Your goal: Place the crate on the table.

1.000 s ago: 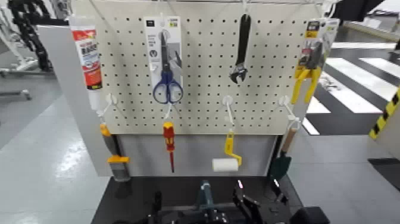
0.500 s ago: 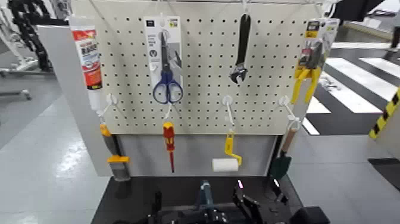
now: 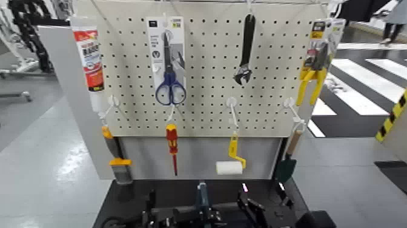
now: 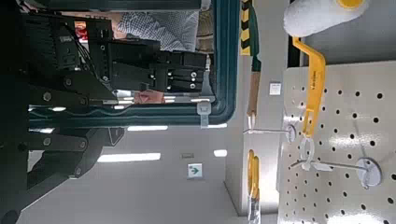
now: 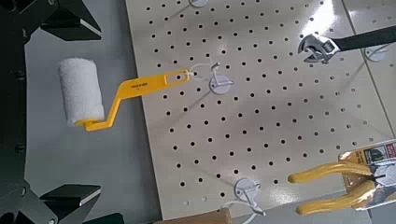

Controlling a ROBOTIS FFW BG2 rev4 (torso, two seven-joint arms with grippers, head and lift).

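Note:
The dark blue-grey crate [image 3: 201, 195] sits low at the near edge of the black table [image 3: 121, 197]; only part of its rim shows. My left gripper [image 3: 148, 213] is at the crate's left side. In the left wrist view [image 4: 37, 119] its dark fingers close around the crate's rim bar [image 4: 121, 119]. My right gripper [image 3: 254, 212] is just right of the crate. In the right wrist view [image 5: 89, 110] its fingers [image 5: 70, 19] stand wide apart with no crate between them.
A grey panel [image 3: 194, 157] and a cream pegboard [image 3: 206, 79] back the table. On it hang scissors [image 3: 169, 67], a wrench [image 3: 245, 51], pliers [image 3: 315, 67], a red screwdriver [image 3: 172, 145], a paint roller [image 3: 230, 165] and a sealant tube [image 3: 89, 60].
The crate's rim and my left gripper have shifted a little to the left, and more of the rim shows. The right gripper has hardly moved.

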